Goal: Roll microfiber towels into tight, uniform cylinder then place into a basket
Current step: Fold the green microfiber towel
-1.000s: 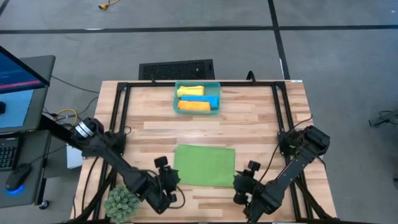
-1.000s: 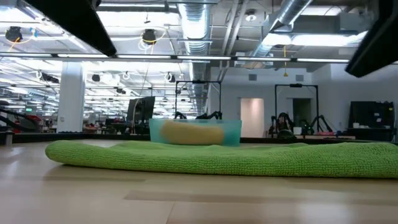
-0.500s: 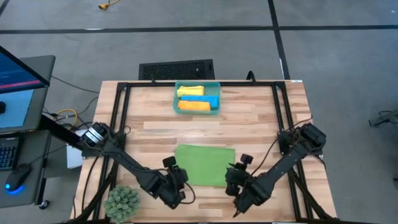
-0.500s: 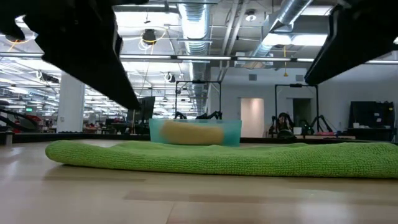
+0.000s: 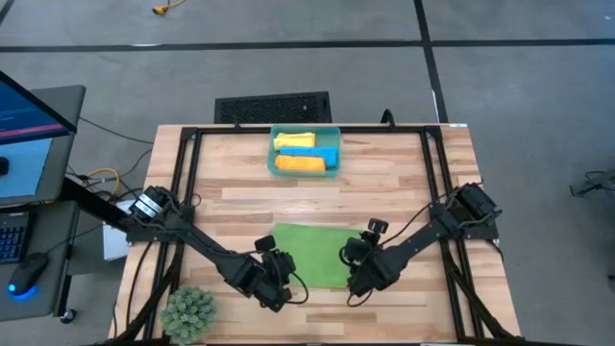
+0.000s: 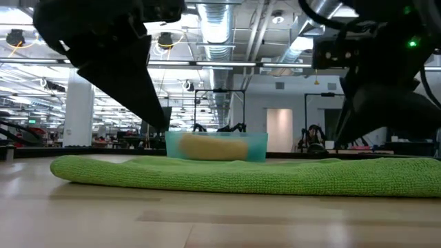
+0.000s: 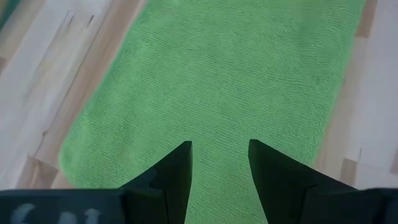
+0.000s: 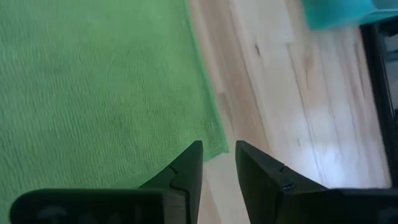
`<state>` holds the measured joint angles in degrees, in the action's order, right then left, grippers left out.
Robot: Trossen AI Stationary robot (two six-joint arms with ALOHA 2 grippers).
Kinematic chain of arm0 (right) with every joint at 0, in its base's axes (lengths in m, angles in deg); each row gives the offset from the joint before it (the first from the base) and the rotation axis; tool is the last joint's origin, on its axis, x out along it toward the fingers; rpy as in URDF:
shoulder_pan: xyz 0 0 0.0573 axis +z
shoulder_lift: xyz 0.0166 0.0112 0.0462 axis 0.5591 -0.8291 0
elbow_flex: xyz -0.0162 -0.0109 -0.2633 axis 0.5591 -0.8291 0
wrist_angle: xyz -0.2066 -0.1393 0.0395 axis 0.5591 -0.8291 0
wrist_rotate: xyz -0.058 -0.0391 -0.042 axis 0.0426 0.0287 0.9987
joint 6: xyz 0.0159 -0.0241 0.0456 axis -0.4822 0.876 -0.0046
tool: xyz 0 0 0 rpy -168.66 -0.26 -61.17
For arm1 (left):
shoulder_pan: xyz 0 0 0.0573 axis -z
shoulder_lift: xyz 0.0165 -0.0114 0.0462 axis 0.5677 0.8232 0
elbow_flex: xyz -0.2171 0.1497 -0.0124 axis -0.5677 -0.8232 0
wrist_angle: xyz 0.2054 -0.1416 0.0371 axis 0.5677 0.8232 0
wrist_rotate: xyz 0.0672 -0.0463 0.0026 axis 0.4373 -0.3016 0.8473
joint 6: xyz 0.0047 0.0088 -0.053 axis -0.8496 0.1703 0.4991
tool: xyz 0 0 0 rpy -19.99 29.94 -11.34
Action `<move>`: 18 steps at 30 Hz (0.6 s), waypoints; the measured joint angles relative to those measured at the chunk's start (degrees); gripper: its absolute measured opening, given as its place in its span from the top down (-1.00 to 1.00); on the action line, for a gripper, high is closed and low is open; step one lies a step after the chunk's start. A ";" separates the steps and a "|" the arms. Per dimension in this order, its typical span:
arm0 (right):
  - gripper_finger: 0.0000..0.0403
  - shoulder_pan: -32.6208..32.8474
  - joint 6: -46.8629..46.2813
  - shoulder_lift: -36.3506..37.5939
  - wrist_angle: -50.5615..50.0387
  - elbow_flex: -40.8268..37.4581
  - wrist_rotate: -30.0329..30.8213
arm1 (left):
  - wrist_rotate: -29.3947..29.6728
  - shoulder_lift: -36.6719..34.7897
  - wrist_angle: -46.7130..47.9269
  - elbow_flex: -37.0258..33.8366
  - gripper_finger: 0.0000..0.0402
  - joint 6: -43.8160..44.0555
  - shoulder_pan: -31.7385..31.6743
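Note:
A green microfiber towel [image 5: 312,252] lies flat on the wooden table, near its front edge. My left gripper [image 5: 286,279] hangs open just above the towel's near-left part [image 7: 217,74]. Open as well, my right gripper [image 5: 354,281] hovers over the towel's far-right corner. In the low view both grippers [image 6: 155,114] [image 6: 351,120] stand clear above the cloth [image 6: 241,176]. The teal basket [image 5: 305,129] sits at the table's far middle. It holds rolled yellow, blue and orange towels.
A small green potted plant [image 5: 187,312] stands at the table's near-left corner. Black frame rails [image 5: 187,183] run along the table's sides. A dark grate [image 5: 272,107] lies on the floor beyond the far edge. A desk with a monitor [image 5: 29,125] stands to the left.
Both grippers have come down over the green towel, the left toward the right, the right toward the left and turning as it went. The towel has stayed flat in place.

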<state>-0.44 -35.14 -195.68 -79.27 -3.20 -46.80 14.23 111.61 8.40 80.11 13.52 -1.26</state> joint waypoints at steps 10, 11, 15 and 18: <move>0.41 -2.82 9.80 3.01 0.18 -0.06 -0.61 | -2.47 0.00 -0.16 0.00 0.25 -2.03 -2.00; 0.41 -3.25 10.62 3.59 0.16 -0.06 -0.46 | -2.23 0.00 -0.22 0.00 0.25 -2.14 -1.97; 0.41 -4.60 13.05 5.99 0.23 -0.06 0.13 | -1.87 0.00 -0.24 0.00 0.25 -2.32 -1.96; 0.41 -4.87 15.82 7.72 0.29 -0.06 1.65 | -3.68 0.00 -0.22 0.00 0.25 -2.48 -2.72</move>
<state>-5.31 -19.32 -187.96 -78.98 -3.26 -45.15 10.55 111.61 8.18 80.11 11.04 -3.99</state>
